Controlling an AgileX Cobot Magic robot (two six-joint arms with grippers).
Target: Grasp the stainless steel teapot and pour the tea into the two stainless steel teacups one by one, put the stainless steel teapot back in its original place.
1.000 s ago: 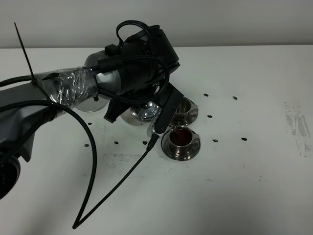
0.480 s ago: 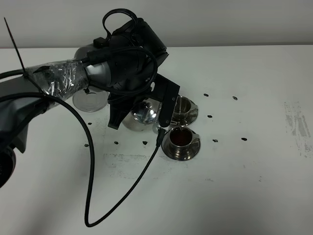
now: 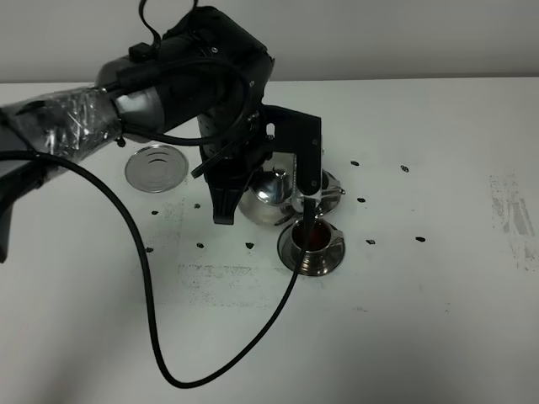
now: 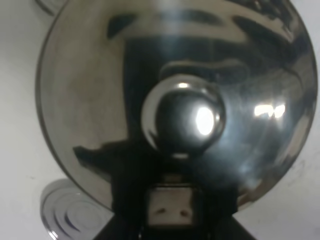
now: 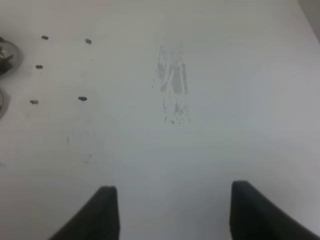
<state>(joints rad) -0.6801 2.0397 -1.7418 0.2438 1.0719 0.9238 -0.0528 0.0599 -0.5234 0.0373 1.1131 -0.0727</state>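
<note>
One teacup (image 3: 312, 242) beside the stainless steel teapot (image 3: 268, 192) is filled with tea (image 3: 310, 239); the teapot is clamped by the left gripper (image 3: 266, 202). Shifting and tipping toward the other teacup (image 3: 332, 188) is judged next.

The left arm (image 3: 160, 93) is being seen as a thick, dark, rounded tube ending in a bulky black wrist housing (image 3: 219, 59). Its forearm is being wrapped in crinkled clear plastic film (image 3: 67, 118). A thin black cable (image 3: 150, 295) is being trailed from it in a long loop. The left end effector (image 3: 268, 202) (image 3: 307, 160) is being formed by flat black fingers. The right end effector (image 5: 177, 220) is being shown as two dark wedge-shaped fingers (image 5: 107, 212).
</note>
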